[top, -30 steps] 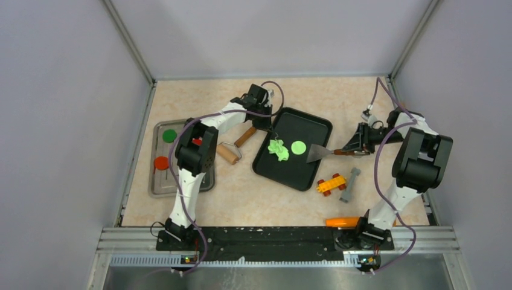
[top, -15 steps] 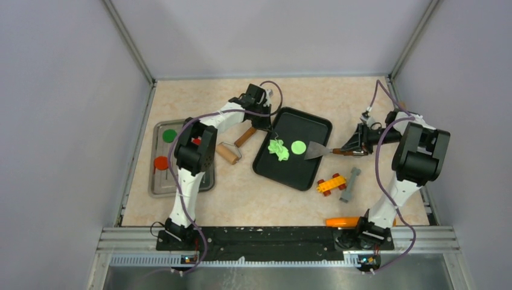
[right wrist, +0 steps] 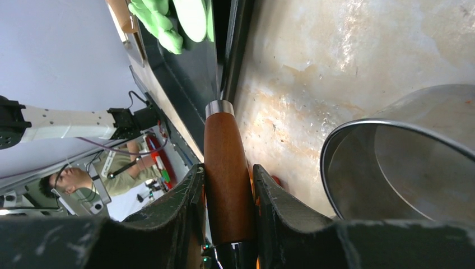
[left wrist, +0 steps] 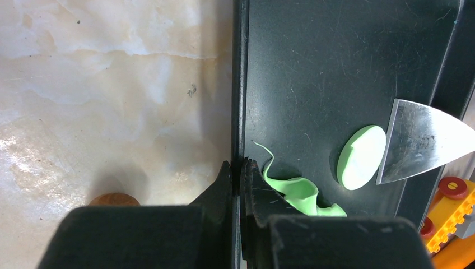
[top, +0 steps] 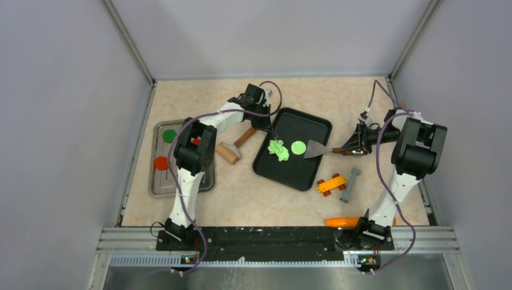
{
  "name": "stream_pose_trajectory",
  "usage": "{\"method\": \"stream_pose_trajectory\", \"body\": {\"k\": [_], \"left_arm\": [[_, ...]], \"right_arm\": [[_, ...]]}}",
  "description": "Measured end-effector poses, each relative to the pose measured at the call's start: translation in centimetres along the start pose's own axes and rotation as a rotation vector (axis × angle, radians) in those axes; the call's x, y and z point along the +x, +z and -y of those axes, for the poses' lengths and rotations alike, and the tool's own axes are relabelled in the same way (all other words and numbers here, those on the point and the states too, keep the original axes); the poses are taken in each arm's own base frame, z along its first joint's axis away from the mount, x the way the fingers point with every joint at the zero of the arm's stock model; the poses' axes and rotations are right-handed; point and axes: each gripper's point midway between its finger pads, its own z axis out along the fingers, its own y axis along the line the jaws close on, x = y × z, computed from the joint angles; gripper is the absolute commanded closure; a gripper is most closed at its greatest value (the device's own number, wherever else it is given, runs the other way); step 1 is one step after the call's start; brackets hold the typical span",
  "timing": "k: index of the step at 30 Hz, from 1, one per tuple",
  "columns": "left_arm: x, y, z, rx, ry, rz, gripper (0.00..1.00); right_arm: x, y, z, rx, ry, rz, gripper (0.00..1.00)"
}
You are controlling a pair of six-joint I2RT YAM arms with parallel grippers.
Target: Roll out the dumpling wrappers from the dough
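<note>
Beige marbled tabletop [top: 241, 199], grey walls [top: 66, 109], black tray [top: 305, 124] with green dough [top: 278, 149]

Enclosure inventory, as seen around me:
- Tabletop [top: 199, 99]: beige marbled finish, glossy, with soft glare patches under my left wrist.
- Back wall [top: 272, 36]: plain pale grey panel.
- Left wall [top: 60, 121] and right wall [top: 468, 72]: the same grey, closing in my two sides.
- Left corner post [top: 128, 39] and right corner post [top: 413, 36]: bare metal, rising from the tabletop's far corners.
- Aluminium rail [top: 121, 237]: runs along the near edge.
- Light: even and diffuse, shadows faint.
</note>
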Motion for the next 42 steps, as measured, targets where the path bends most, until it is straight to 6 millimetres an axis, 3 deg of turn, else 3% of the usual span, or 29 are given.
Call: {"method": "stream_pose_trajectory", "body": {"k": [9,33,42], "left_arm": [[0.1,0.0,0.0,0.014,-0.004,-0.007,1.00],[0.1,0.1,0.0,0.046,-0.010,-0.017,1.00],[0.2,0.1,-0.1,0.046,-0.016,-0.017,1.00]], "right_arm": [[0.9,0.6,0.1,-0.030,0.015,-0.051,1.00],[0.9,0.9,0.2,-0.045,0.012,-0.063,1.00],[-0.5,0.1,-0.1,-0.023,-0.025,-0.037,1.00]]}}
